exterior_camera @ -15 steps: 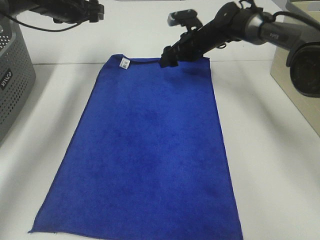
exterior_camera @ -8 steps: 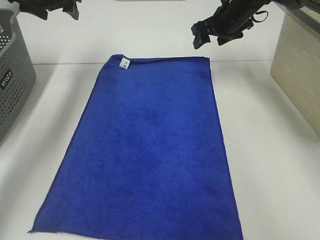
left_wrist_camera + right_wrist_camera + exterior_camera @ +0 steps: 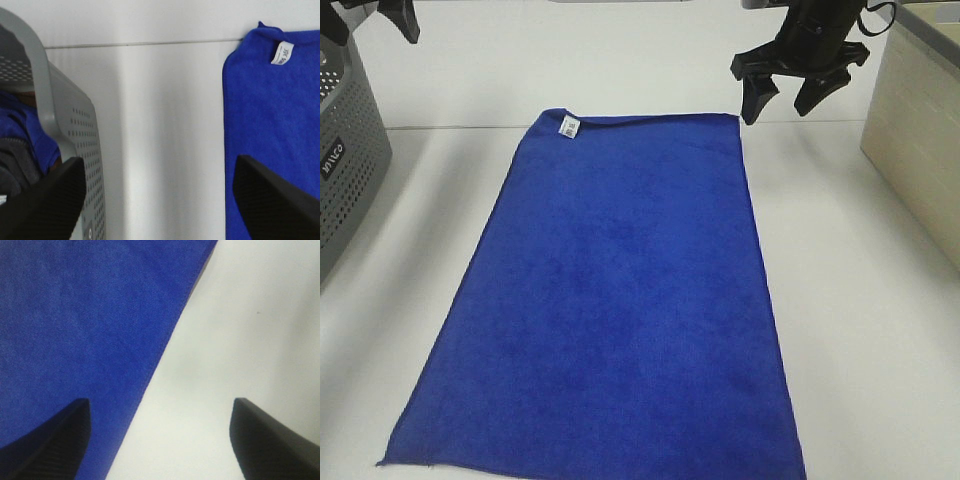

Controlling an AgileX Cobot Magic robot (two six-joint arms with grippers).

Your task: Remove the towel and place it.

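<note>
The towel [image 3: 620,300] is a large royal-blue cloth lying flat on the white table [image 3: 860,300], with a small white tag [image 3: 569,126] at its far left corner. My right gripper [image 3: 783,100] hangs open just above the far right corner, touching nothing. In the right wrist view the towel [image 3: 90,315] has its hem running diagonally between the spread fingers of the gripper [image 3: 160,440]. My left gripper [image 3: 370,22] is open at the far left, over the basket's edge. Its wrist view shows the towel [image 3: 275,115] and the tag [image 3: 282,52] off to one side.
A grey perforated basket [image 3: 350,170] stands at the left table edge; in the left wrist view its wall [image 3: 45,100] encloses some blue and dark cloth [image 3: 25,135]. A beige box [image 3: 920,130] stands at the right.
The right gripper has lifted off the towel's far edge and swung right, now pointing down near the far right corner. The left gripper has moved further left. The towel has not moved.
</note>
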